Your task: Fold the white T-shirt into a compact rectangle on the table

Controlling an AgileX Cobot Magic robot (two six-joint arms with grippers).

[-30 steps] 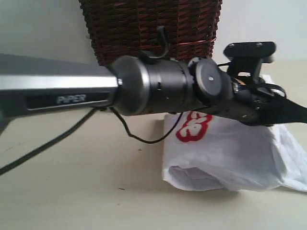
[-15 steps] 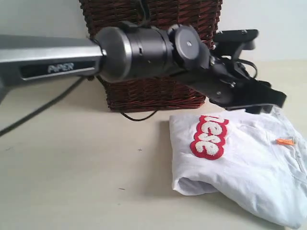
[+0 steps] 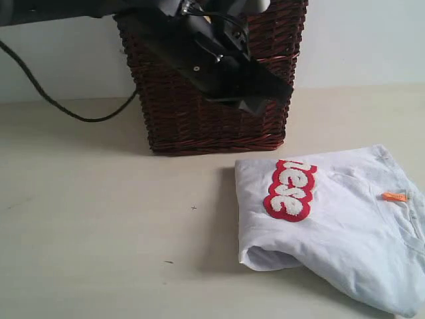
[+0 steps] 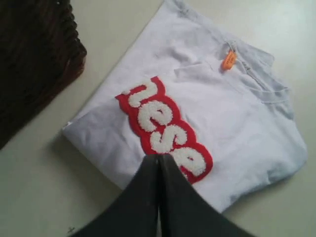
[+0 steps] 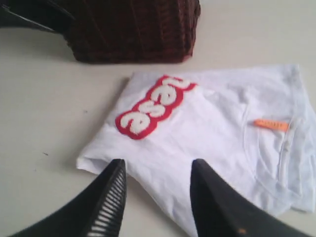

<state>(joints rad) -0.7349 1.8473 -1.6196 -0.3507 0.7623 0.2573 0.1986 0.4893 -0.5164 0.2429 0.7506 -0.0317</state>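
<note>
The left arm [image 3: 199, 60] is matte black and angular, with a small silver screw [image 3: 196, 68] and a thin black cable [image 3: 80, 119] trailing from it. The left gripper [image 4: 158, 158] tapers to a smooth dark wedge. The right gripper [image 5: 158, 168] has two black fingers, one with a ribbed pad [image 5: 106, 210].

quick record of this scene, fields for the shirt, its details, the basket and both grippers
white T-shirt: folded, lying on the table
lettering: white, outlined in red, facing up
neck tag: orange, showing
wicker basket: dark brown, on the table beyond the shirt, not touching it
left gripper: shut, holding nothing, raised clear of the shirt
right gripper: open, holding nothing
</note>
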